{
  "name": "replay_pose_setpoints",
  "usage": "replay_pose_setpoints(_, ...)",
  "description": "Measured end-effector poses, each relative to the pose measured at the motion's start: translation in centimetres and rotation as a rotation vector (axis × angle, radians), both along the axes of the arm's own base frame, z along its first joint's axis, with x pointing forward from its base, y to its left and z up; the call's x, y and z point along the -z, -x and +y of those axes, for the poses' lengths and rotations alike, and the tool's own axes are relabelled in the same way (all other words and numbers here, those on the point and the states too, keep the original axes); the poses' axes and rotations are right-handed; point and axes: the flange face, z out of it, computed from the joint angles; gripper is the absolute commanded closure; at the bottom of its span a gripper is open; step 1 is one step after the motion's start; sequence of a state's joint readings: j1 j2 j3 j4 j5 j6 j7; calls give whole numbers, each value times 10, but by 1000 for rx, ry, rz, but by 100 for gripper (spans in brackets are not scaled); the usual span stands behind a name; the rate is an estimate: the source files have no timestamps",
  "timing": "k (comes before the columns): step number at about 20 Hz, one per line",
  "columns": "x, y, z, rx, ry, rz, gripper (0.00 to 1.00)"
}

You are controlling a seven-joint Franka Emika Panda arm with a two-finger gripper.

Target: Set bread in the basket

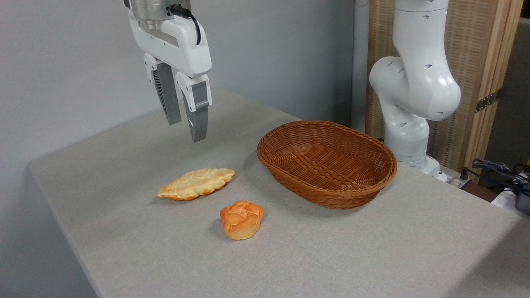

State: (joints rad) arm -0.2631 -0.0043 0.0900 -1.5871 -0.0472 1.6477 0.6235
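On grey table (124,174): small round orange knotted bun (242,219) sat at 7 o'clock from big oval reddish-brown wicker basket (372,182), apart. White two-finger gripper (185,130) hung high at 11 o'clock from bun, fingers spread, empty. Flat pale leaf-shaped bread (196,183) nearby.

The gripper (186,130) hangs high, pointing downward, jaws fully open, empty.

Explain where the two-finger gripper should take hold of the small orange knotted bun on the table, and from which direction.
Probably from straight above, closing the fingers across the paler base and sides of the bun. It sits upright and apart from the leaf-shaped bread and the wicker basket, so both flanks look free. The gripper hangs above, empty, fingers fully open, pointing down.
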Motion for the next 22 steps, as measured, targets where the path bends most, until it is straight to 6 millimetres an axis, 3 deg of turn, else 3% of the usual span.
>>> replay_pose_setpoints(22,2,2,0,2,-3,20,0)
